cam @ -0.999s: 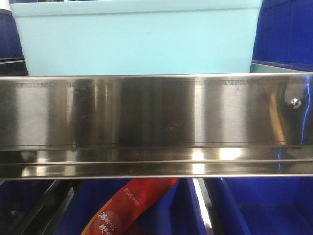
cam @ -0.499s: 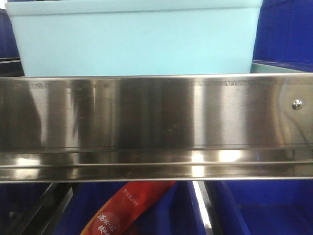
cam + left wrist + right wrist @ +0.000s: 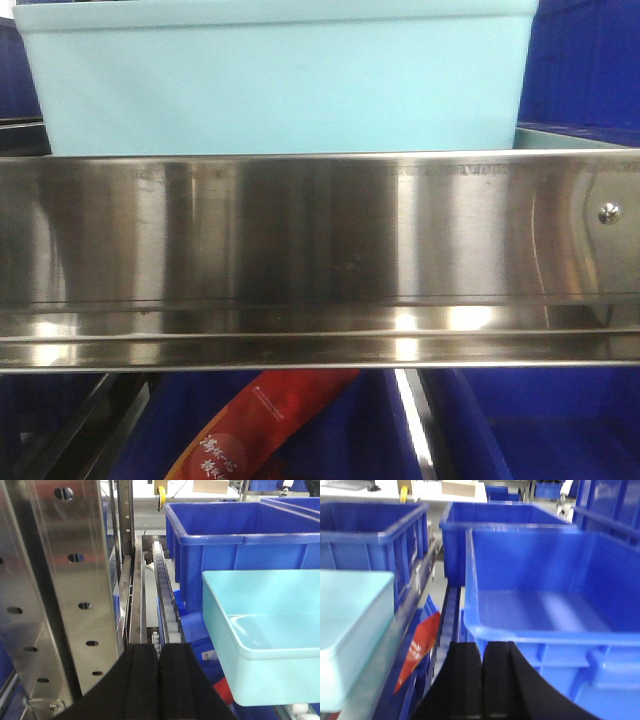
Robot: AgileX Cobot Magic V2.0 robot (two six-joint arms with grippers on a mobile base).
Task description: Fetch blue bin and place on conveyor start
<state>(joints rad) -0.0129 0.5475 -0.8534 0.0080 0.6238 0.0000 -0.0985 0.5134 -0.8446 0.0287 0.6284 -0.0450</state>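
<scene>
The blue bin (image 3: 280, 85) is a light cyan tub standing on a shelf behind a shiny steel rail, filling the top of the front view. It also shows at the right of the left wrist view (image 3: 265, 630) and at the left edge of the right wrist view (image 3: 347, 630). My left gripper (image 3: 159, 652) is shut and empty, to the left of the bin and apart from it. My right gripper (image 3: 482, 650) is shut and empty, to the right of the bin, in front of a dark blue crate. The conveyor start is out of view.
The stainless-steel shelf rail (image 3: 320, 260) crosses the front view. Dark royal-blue crates (image 3: 545, 610) (image 3: 235, 540) stand beside and behind the bin. A perforated steel upright (image 3: 70, 580) is at the left. A red packet (image 3: 260, 425) lies in a lower crate. A roller track (image 3: 165, 590) runs back.
The front view has barely changed: the rail and its screw sit in almost the same place as one second ago. The bin stays on the shelf.
</scene>
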